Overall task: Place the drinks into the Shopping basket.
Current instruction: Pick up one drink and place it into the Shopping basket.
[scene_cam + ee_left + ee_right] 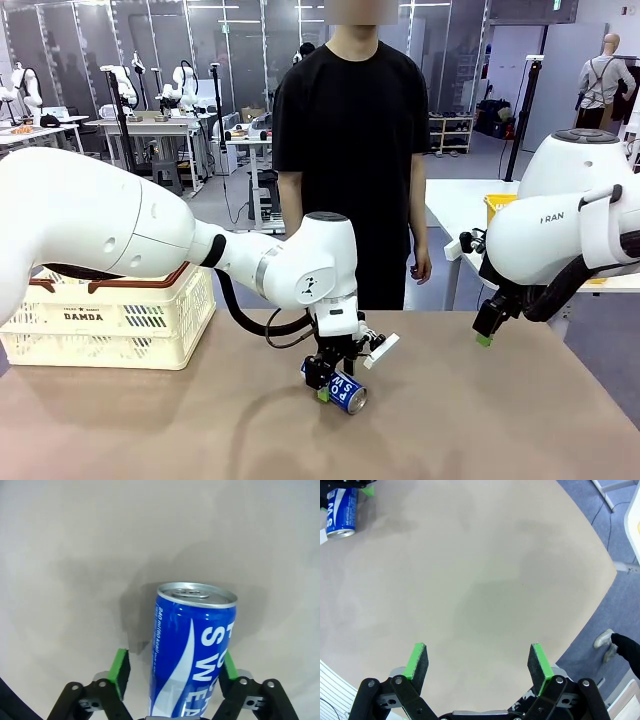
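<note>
Can, blue and white with a silver top, lies low in the middle of the front view on the tan table, between the left gripper's green pads; one pad touches it, the other stands just off, so a grip cannot be told. Right gripper, at right, hangs with fingers spread, empty. Shopping basket sits at left.

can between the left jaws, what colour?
Blue with white lettering and a white swoosh, silver top; the can shows best in the left wrist view.
</note>
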Tool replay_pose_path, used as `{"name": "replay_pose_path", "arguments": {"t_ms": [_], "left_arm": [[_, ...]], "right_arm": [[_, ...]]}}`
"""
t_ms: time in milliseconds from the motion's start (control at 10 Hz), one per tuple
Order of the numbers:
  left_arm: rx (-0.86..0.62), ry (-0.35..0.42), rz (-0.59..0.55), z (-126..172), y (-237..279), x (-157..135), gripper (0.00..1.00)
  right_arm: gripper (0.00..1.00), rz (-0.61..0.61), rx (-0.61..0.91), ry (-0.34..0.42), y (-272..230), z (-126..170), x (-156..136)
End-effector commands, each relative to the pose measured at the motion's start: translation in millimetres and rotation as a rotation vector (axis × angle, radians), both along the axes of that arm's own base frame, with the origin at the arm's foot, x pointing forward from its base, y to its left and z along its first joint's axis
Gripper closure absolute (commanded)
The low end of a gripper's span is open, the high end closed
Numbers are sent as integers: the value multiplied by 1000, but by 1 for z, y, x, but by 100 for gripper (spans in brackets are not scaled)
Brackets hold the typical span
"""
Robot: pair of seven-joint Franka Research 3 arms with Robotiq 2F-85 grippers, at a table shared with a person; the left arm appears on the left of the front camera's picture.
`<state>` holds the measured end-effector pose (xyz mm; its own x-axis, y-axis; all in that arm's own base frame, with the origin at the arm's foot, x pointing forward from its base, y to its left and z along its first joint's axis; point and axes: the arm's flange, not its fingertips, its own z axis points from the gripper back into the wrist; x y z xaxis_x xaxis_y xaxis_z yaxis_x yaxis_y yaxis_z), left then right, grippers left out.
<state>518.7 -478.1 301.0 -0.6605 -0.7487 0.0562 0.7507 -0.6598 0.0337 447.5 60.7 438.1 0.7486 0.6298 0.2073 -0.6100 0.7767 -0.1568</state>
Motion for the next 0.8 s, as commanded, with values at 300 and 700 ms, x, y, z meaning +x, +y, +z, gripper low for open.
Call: {"name": "replay_pose_path", "arguments": {"t_ms": [300, 700], "left_arm": [[-14, -21, 18, 3, 16, -13, 63], [-28, 43, 2, 17, 15, -22, 100]], "right_arm": [[0, 3, -10, 2, -2, 1, 0], [0, 3, -10, 2, -2, 1, 0]]}}
